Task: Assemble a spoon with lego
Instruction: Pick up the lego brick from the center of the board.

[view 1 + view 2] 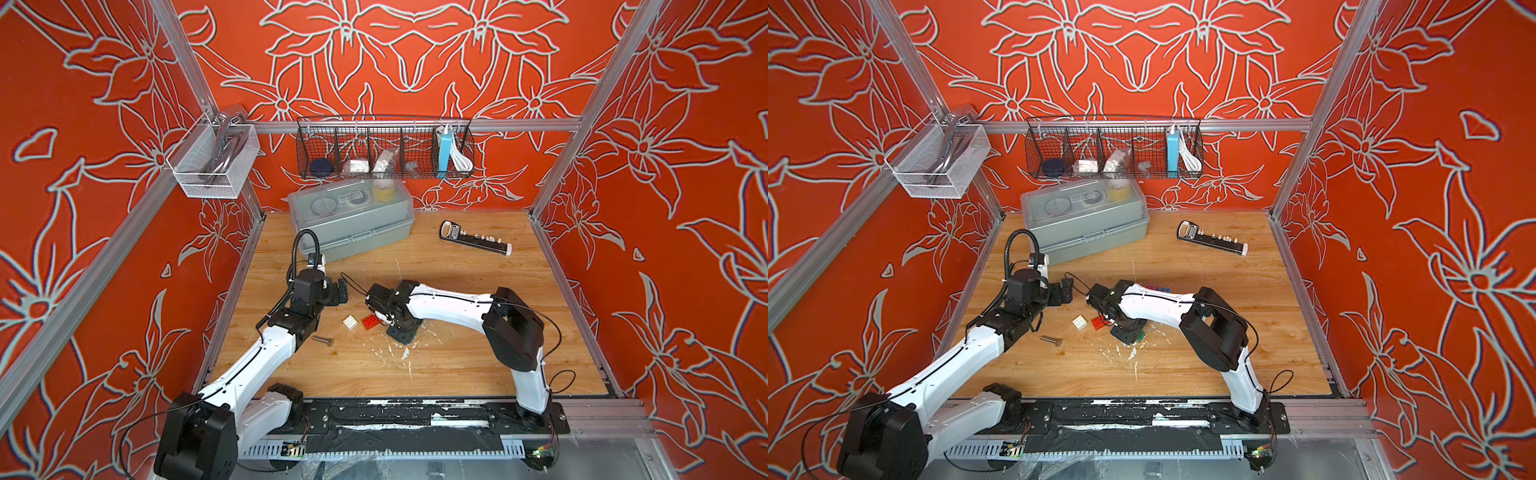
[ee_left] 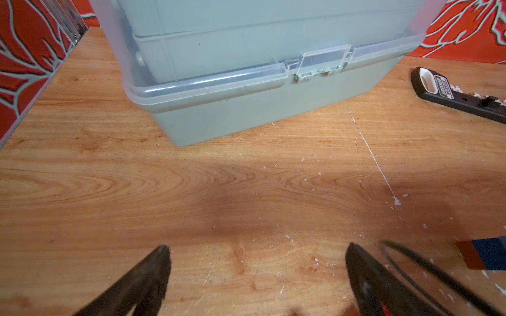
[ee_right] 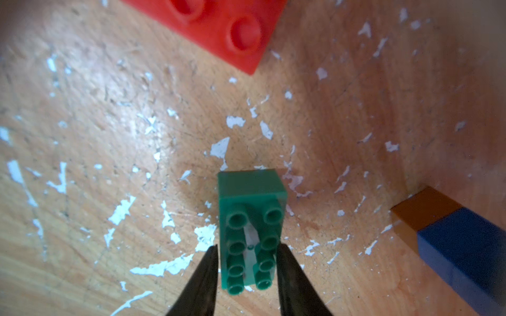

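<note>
green brick [image 3: 250, 191], red brick [image 3: 219, 27], white brick [image 1: 350, 323]. stem [image 3: 462, 235] brown then dark blue. table [image 3: 95, 136] light wood grain, white flecks. walls [image 1: 415, 50] orange-red, pale grey flower outlines. box [image 1: 353, 232] grey-green. bolt [image 1: 323, 340] grey.

Bolt [image 1: 323, 340] lies before 2 bricks [image 1: 350, 323], seemingly apart.

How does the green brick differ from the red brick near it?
The green brick sits between the right gripper's fingers, which flank its long sides; the red brick lies free on the table. The green brick has eight small studs; the red brick's studs are larger. Both are studded plastic bricks.
</note>
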You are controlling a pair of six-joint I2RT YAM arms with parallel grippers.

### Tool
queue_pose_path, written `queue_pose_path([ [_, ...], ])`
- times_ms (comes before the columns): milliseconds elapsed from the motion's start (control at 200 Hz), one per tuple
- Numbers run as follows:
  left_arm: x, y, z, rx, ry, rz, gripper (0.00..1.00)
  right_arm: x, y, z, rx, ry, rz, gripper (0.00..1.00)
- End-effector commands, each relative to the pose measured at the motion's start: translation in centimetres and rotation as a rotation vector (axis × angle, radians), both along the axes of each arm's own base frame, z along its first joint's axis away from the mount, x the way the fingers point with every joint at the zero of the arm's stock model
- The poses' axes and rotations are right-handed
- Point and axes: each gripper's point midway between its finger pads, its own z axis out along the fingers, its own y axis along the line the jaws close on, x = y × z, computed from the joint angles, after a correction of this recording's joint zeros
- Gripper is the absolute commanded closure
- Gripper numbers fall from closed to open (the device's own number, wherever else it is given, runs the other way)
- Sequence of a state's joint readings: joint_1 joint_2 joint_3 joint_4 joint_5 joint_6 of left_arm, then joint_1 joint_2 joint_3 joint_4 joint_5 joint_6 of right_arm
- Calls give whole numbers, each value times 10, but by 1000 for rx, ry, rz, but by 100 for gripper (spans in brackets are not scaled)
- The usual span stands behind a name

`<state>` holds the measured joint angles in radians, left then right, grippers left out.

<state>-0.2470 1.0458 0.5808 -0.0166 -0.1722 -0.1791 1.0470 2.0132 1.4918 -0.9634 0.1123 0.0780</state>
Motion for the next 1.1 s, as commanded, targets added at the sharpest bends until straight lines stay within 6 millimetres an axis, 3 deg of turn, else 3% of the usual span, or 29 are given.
queue_pose_path([
  [0, 1, 1, 5, 2, -7, 1, 2, -5, -9, 0, -39, 12, 45, 58],
  [190, 0, 2, 6, 4, -8, 3, 2, -4, -5, -3, -34, 13, 52, 55],
  [540, 0, 3, 6, 5, -11, 9, 2, -1, -7, -2, -49, 2, 101, 77],
  [871, 0, 2, 6, 2, -11, 7, 2, 0, -2, -2, -21, 6, 76, 53],
  [1096, 0, 2, 3, 4, -2, 6, 2, 1, 0, -9, -22, 17, 75, 53],
])
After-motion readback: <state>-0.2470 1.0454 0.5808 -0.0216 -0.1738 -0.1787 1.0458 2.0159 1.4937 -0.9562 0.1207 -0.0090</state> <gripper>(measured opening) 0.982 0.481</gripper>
